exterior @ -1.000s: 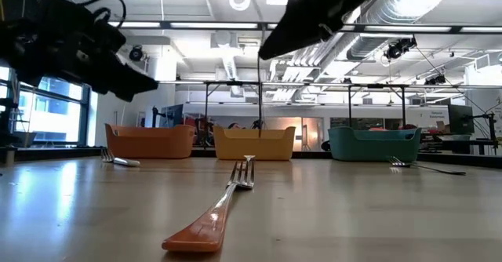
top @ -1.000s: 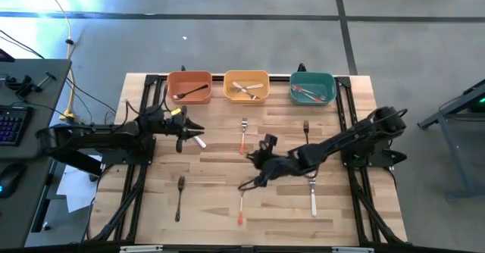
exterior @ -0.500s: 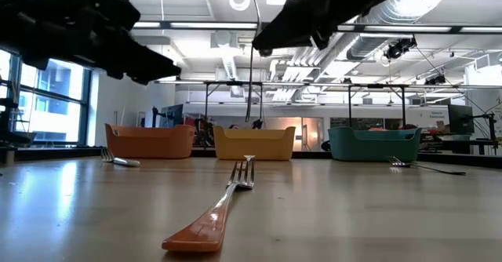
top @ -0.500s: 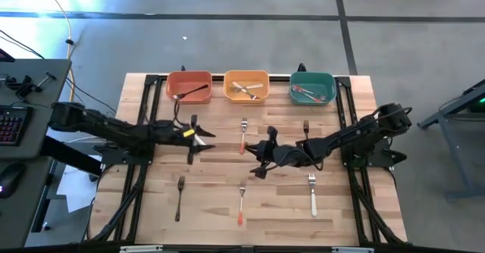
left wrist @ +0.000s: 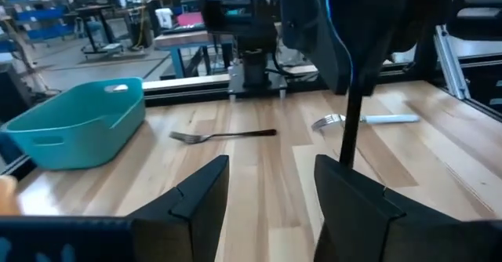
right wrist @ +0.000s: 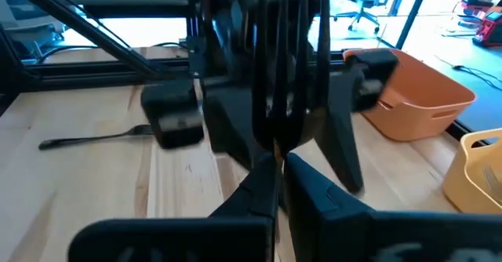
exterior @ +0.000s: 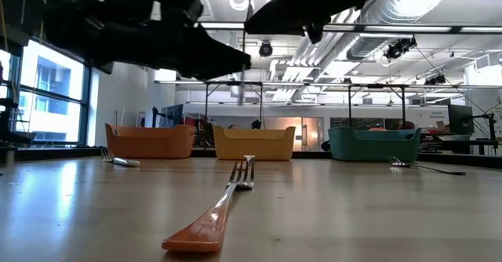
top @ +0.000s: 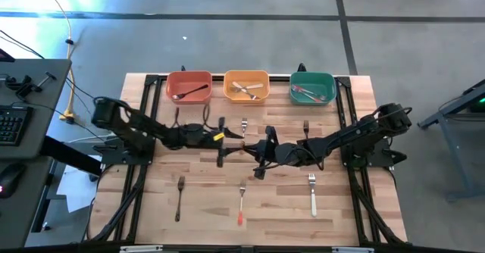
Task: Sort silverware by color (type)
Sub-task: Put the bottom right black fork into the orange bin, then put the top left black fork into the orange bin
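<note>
Right now your right gripper (right wrist: 280, 161) is clenched on a slim dark brown fork (right wrist: 272, 50), which it carries clear of the light wooden slatted table (top: 204, 223), over the middle of the board. In the left wrist view you see that fork's thin dark handle (left wrist: 350, 125) hanging straight down from the right gripper. Your left gripper (left wrist: 271, 168) hovers just beside it, facing it, with its fingers spread apart and nothing between them.

Around them, six forks lie loose on the table:
- A red-handled fork (top: 244, 135) lies just behind the two grippers.
- A dark fork (top: 306, 126) lies to its right.
- A second red-handled fork (top: 241, 204) lies near the front edge.
- A dark fork (top: 179, 197) lies well to the left of that one.
- A white-handled fork (top: 312, 193) lies to the right.
- A second white-handled fork lies under the left arm.

Along the far edge stand three plastic bins:
- The reddish-orange bin (top: 171, 82) holds one dark fork.
- The yellow-orange bin (top: 228, 80) holds pale silver forks.
- The teal-green bin (top: 329, 81) holds red-handled forks.
</note>
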